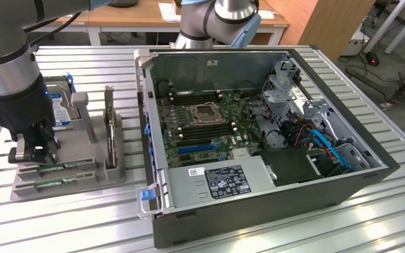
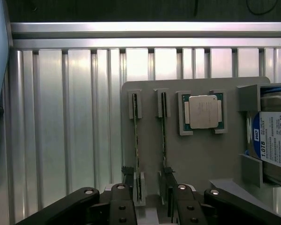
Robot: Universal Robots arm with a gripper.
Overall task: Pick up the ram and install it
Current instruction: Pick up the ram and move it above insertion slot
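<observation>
Two rams, thin green sticks, stand on edge in slots of a grey holder tray (image 1: 83,176) at the exterior view's left: one ram (image 1: 67,165) (image 2: 136,136) and a second (image 1: 56,183) (image 2: 164,133) beside it. My gripper (image 1: 32,154) (image 2: 148,190) hangs low over one end of these sticks, open, with nothing between its fingers. One dark fingertip (image 2: 127,177) sits just outside the first stick and the other fingertip (image 2: 169,178) is at the second stick. The open computer case (image 1: 259,132) shows the motherboard with long memory slots (image 1: 213,130) by the processor socket (image 1: 204,113).
The tray also holds a silver processor chip (image 2: 203,111), a hard drive (image 2: 274,140) (image 1: 61,108) and an upright expansion card (image 1: 109,129). The case wall (image 1: 146,132) rises right beside the tray. Everything rests on a ribbed aluminium table (image 1: 83,221).
</observation>
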